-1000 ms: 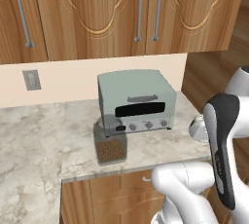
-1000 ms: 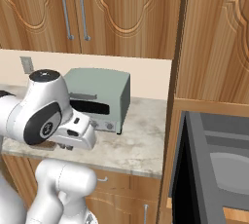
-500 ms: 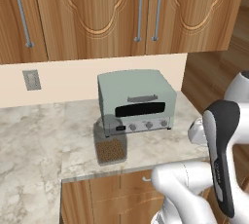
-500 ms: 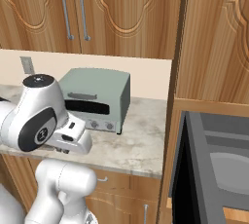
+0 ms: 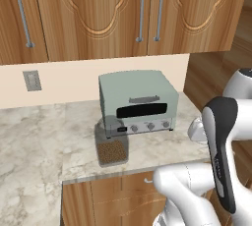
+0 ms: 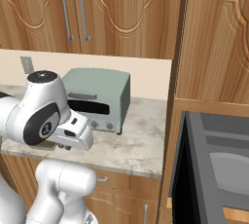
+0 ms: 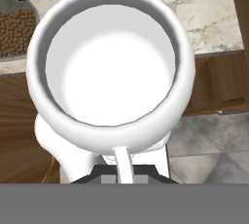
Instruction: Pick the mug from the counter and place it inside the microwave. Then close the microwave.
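Claw [image 7: 124, 169]: pressed together on the mug [image 7: 112, 67], pinching its handle, seen from the hand view at the bottom edge, where a thin white strip of the mug's handle runs down between the dark tips. Mug: white, round, open mouth facing the camera, pale inside, held in the air off the counter [image 7: 204, 13]; below it lie the counter's front edge, the wooden cabinet face and grey floor tile. Counter: light marbled stone over wooden cabinets with a drawer, also seen in the left base view [image 5: 39, 136] and right base view [image 6: 136, 140]. Toaster oven [image 5: 138, 102]: pale green, dark glass door, row of knobs along its lower front, standing on the counter against the back wall; in the right base view [image 6: 99, 96] it sits behind the arm's wrist. Jar [image 5: 111, 141]: clear glass, filled with brown bits, just in front of the toaster oven's left corner, touching or nearly touching it; its contents show at the upper left of the hand view [image 7: 14, 30]. Microwave [image 6: 214, 169]: to the right of the toaster oven, beyond the counter's end, set in a tall wooden cabinet, its dark door [image 6: 182, 179] swung open toward the camera and the grey cavity showing. Wall outlet [image 5: 32, 80]: on the beige wall to the left of the toaster oven. Upper cabinets [image 5: 123, 14]: wooden, carved doors with metal bar handles, above the toaster oven
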Motion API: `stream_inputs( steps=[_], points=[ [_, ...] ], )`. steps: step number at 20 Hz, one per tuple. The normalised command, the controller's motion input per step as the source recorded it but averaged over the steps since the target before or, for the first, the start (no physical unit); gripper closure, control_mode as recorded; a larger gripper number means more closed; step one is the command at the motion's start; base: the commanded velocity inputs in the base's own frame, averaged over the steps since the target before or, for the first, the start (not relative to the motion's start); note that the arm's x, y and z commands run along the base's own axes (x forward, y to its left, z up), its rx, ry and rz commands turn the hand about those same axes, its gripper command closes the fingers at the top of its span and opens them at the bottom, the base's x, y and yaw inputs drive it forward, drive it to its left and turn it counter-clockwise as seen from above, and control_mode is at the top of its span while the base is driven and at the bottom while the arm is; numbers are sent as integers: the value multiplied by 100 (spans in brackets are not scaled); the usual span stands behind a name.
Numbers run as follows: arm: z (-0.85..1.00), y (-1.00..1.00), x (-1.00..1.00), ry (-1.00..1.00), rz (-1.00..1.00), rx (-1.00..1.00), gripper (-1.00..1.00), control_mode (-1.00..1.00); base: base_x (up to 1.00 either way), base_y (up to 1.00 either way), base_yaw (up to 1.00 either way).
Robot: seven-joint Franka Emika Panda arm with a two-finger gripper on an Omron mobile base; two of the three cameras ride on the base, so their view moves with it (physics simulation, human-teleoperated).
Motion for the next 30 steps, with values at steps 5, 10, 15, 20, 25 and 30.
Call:
stream_inputs(
  steps=[5, 10, 15, 20, 25, 30],
  points=[
    [0, 0, 0, 0, 0, 0, 100, -100, 0, 0, 0],
    [0, 0, 0, 0, 0, 0, 100, 100, 0, 0, 0],
    [0, 0, 0, 0, 0, 0, 100, 100, -87, 0, -3],
    [0, 0, 0, 0, 0, 0, 100, 100, -100, 0, -4],
    [0, 0, 0, 0, 0, 0, 100, 100, -100, 0, -14],
    [0, 0, 0, 0, 0, 0, 100, 100, -86, -8, -32]
  ],
)
